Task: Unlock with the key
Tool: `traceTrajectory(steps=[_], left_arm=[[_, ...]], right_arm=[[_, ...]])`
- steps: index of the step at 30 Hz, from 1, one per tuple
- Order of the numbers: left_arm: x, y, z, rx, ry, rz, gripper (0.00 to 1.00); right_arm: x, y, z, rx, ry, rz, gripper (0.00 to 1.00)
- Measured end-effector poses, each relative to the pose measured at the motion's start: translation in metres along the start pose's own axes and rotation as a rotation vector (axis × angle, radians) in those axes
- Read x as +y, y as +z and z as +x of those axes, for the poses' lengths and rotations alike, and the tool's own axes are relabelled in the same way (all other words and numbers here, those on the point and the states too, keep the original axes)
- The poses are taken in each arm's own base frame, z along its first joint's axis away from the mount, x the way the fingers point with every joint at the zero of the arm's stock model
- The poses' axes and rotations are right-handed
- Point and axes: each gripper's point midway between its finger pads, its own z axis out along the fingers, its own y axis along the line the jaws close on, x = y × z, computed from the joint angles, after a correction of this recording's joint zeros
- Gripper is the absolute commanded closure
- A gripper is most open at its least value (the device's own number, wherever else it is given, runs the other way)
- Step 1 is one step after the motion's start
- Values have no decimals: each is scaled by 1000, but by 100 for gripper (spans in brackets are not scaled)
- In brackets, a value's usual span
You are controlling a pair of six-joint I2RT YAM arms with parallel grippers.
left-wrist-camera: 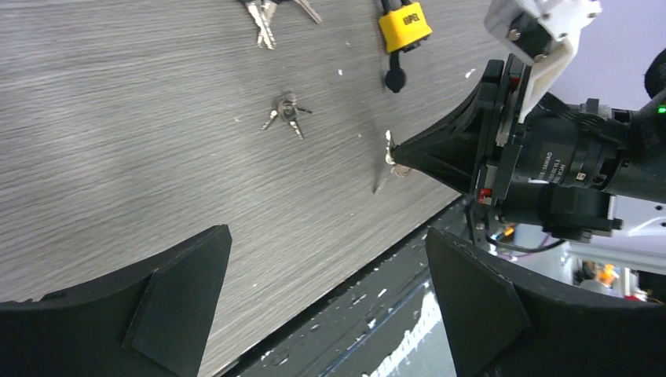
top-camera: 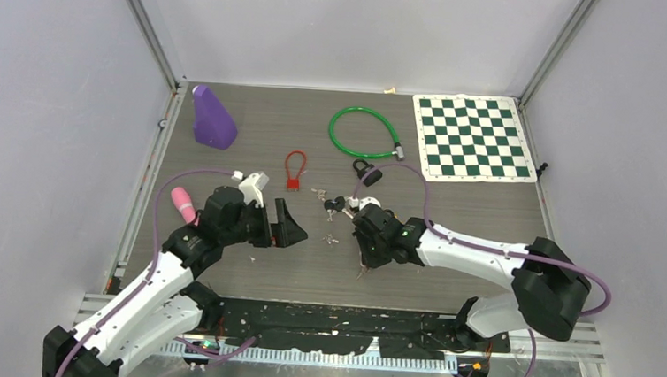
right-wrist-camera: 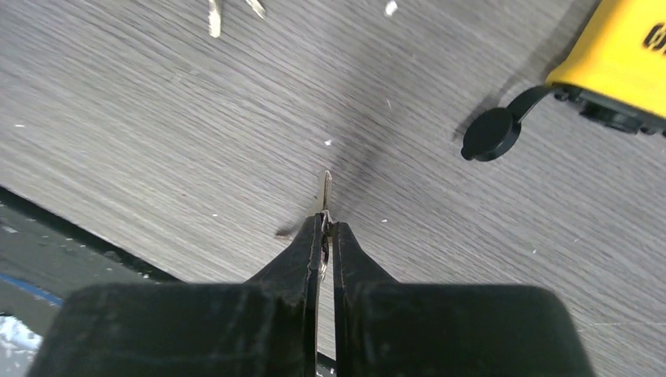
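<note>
Nearest, the left hand [left-wrist-camera: 326,236] hung wide open over the counter [left-wrist-camera: 118,157], holding nothing, close to the near edge and left of the middle. Spare keys [left-wrist-camera: 287,110] lay loose on the wood just beyond it.

Further right, near the middle of the near edge, the right hand [right-wrist-camera: 326,224] was pinched shut on the key [right-wrist-camera: 325,188], whose thin metal end poked out past the tips toward the counter. Beyond it, toward the far edge, lay the yellow padlock [right-wrist-camera: 620,63], with its black cap [right-wrist-camera: 491,133] hanging off on a strap.

By its look the key was light, stiff and slick, so it could likely swivel in so narrow a pinch. It was best held by its broad head, with the blade free.

The padlock seemed heavier and hard-sided, and would probably skid if pushed. The open hand could take its body across the flat faces, leaving the capped end clear.
</note>
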Motion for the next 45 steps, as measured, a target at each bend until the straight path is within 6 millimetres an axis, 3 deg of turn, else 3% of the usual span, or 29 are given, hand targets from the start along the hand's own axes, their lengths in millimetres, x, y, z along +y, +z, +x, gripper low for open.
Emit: traceTrajectory(steps=[8,16,25,38,45], left_arm=[[-21,15,-2,-9,-34,137,4],[-41,22,-3,-53,-13,279,21],[-79,20,-14,-113,74,433,42],[-97,27,-10,-106,110,504,70],[-98,27,-12,-115,114,512,70]], right_arm=[[18,-26,-42,-235,25,-116,94],[36,-58,-73,-497,123,-295,95],[62,-88,-97,-639,204,-487,95],[83,-107,-106,-689,268,-657,95],[85,-112,-109,-703,282,-683,95]])
